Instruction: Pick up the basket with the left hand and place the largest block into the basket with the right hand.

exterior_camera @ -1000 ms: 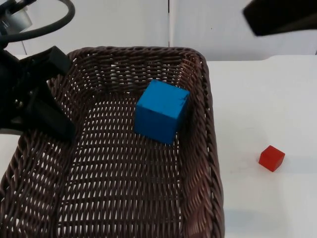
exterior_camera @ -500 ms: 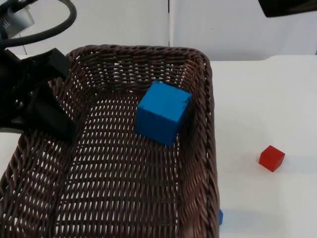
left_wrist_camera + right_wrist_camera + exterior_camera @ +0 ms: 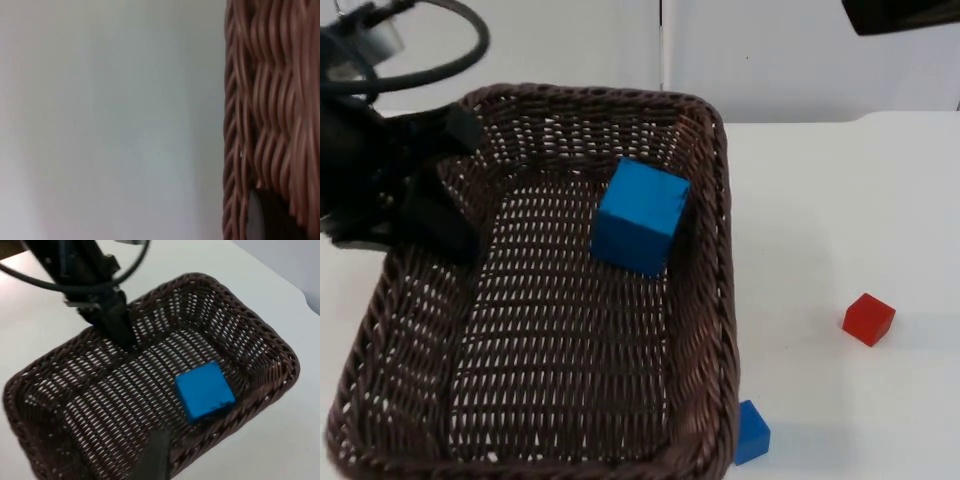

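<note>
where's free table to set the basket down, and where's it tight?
Free: white table right of the basket, up to the wall and above the red block. Tight: the small blue block sits by the basket's near right corner. Left gripper holds the left rim.

Brown wicker basket [image 3: 710,300], large blue block [image 3: 640,215] inside, tilted
</note>
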You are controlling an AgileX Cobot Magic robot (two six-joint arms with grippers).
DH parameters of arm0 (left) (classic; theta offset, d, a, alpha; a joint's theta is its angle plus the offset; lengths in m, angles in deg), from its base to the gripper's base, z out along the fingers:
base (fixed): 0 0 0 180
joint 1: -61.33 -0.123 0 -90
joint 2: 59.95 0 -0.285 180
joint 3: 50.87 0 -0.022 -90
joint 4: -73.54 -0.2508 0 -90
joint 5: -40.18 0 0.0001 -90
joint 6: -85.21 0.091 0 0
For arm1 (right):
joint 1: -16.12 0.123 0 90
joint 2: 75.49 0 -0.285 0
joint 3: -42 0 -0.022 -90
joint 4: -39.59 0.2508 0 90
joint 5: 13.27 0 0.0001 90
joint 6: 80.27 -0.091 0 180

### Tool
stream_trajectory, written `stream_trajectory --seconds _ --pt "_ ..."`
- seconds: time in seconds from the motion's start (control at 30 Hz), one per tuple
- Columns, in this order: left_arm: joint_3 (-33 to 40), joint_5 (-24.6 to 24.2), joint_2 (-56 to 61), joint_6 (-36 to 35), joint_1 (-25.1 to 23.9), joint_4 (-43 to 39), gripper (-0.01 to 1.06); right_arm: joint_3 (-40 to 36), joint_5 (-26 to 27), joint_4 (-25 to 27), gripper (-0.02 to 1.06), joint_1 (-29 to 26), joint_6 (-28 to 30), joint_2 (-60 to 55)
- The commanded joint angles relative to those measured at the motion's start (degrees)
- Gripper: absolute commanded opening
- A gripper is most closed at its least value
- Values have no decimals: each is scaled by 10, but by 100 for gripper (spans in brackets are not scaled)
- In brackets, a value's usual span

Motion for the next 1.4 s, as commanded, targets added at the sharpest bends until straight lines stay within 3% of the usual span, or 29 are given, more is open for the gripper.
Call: stream_trajectory --seconds 0.0,0.47,0.67,1.37 --pt "-32 4 -26 4 2 23 0 -4 2 -1 81 3 -2 3" --pt "-232 -35 -229 40 2 84 0 -4 2 3 81 3 -5 3" --pt "-297 -36 -314 52 2 83 0 -4 2 3 81 3 -32 3" --pt "-318 -21 -381 73 2 124 0 -4 2 3 81 3 -34 3"
